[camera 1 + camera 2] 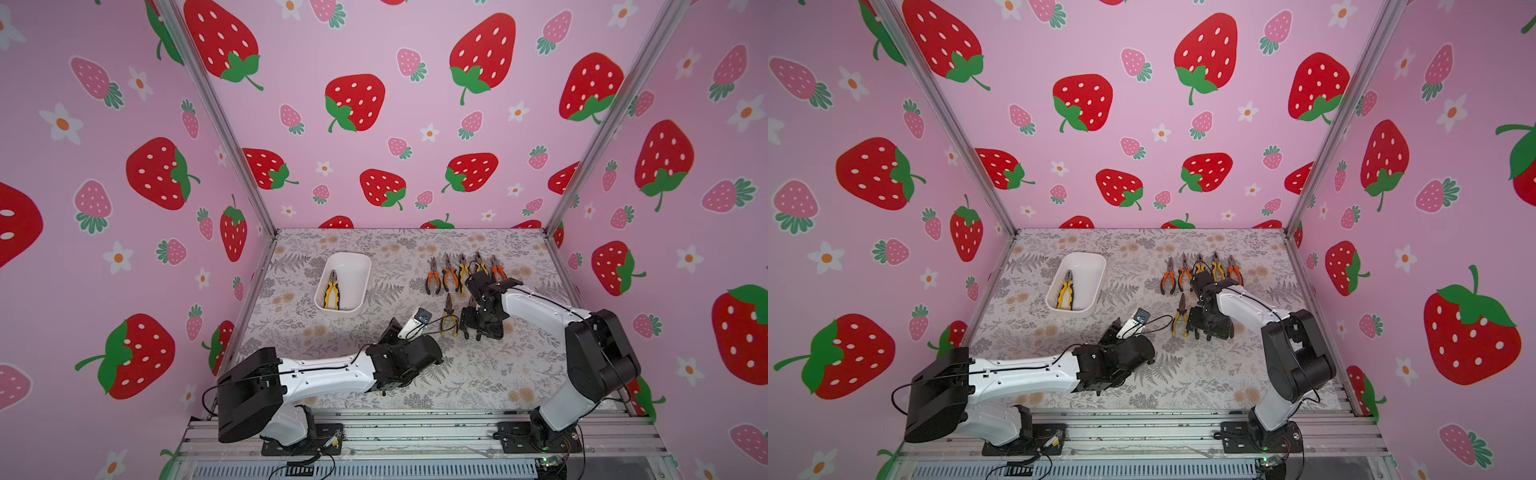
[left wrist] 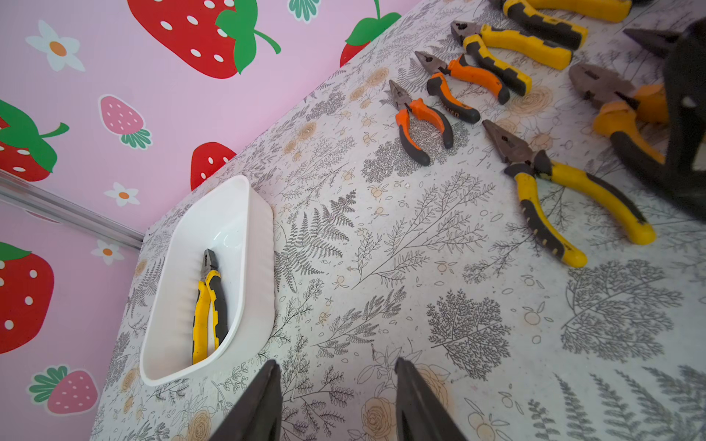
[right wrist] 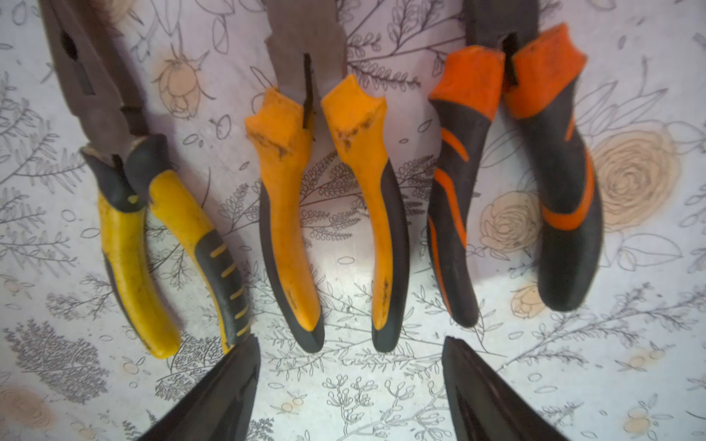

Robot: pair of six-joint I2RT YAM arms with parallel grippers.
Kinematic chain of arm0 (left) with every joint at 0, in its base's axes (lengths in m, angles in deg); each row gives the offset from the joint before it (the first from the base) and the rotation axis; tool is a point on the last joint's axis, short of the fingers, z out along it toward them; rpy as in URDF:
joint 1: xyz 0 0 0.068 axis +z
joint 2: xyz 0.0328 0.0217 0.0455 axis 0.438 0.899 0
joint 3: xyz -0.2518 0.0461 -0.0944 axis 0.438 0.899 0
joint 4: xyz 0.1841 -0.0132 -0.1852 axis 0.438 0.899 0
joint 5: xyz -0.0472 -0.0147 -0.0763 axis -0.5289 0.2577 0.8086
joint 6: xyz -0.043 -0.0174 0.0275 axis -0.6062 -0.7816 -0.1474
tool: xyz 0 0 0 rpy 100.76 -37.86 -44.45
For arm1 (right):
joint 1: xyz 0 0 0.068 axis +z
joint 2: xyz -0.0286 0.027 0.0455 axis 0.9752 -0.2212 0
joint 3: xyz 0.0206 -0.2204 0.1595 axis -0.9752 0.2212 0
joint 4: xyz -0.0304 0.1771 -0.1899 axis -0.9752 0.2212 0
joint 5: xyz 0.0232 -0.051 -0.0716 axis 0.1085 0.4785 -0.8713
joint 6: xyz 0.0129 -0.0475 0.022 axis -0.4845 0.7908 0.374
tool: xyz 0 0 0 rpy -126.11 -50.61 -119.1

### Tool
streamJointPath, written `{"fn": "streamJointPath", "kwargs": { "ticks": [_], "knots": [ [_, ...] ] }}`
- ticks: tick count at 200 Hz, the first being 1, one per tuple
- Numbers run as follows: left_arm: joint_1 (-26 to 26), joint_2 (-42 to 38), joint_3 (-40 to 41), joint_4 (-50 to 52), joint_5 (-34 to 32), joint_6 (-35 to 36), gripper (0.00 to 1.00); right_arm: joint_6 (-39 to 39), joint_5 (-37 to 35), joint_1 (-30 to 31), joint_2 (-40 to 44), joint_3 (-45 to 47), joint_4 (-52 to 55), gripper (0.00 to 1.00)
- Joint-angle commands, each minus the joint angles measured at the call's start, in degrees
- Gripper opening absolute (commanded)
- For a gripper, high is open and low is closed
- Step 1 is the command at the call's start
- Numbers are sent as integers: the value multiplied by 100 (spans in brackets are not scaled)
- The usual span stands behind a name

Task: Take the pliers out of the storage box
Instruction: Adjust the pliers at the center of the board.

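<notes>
Now | storage box (image 1: 353,266): white, rounded | pliers (image 1: 331,291): 1 inside, yellow-black

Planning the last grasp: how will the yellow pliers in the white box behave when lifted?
The yellow pliers look rigid; the dark metal head probably makes them nose-heavy, apt to tilt if held by the handles. Their rubbery grips likely resist slipping. The thin plastic storage box may shift.
</notes>
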Motion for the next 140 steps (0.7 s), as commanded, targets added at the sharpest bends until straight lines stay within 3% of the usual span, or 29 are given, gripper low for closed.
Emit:
{"fn": "streamJointPath", "kwargs": {
  "ticks": [1,58,140],
  "knots": [
    [21,69,-203,110,-12,18,50,116,203,-42,-127,48,-106,80],
    [21,109,-229,126,-10,25,50,195,252,-68,-398,41,-130,80],
    [19,104,-236,139,-19,7,50,428,156,-103,-637,-110,-122,69]
  ]
}}
